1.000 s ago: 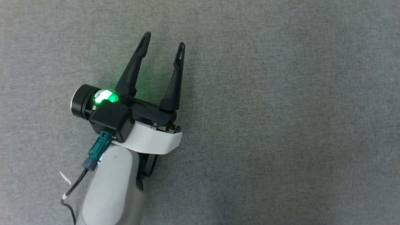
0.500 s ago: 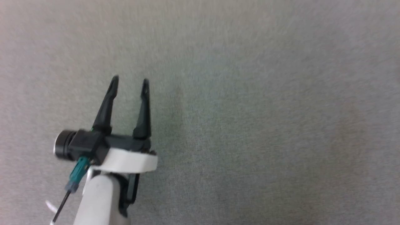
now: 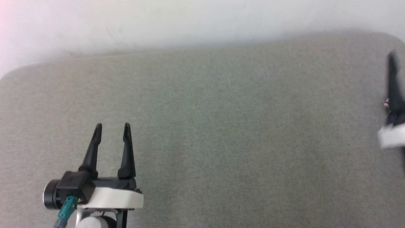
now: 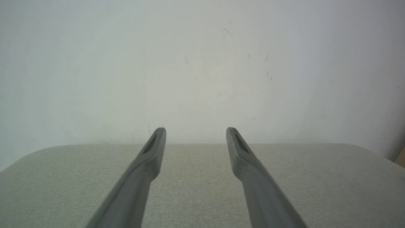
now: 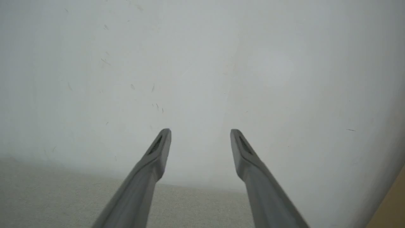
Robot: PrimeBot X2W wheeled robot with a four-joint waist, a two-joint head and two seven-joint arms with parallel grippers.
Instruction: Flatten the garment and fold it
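Remote desk: my left gripper (image 3: 113,126) hangs at 7 o'clock over the grey padded surface (image 3: 240,126), fingers spread wide on nothing. My right gripper (image 5: 201,133) is likewise agape and bare, aimed at the scuffed white wall (image 5: 202,63). The head view catches one blurred finger (image 3: 393,76) of it at 3 o'clock. A tan strip (image 5: 394,205) edges the right wrist view at 4 o'clock. Where the garment lies, I cannot tell.

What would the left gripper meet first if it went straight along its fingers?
Probably the white wall beyond the grey padded surface; the left gripper, open, has nothing else ahead, though depth is unclear.
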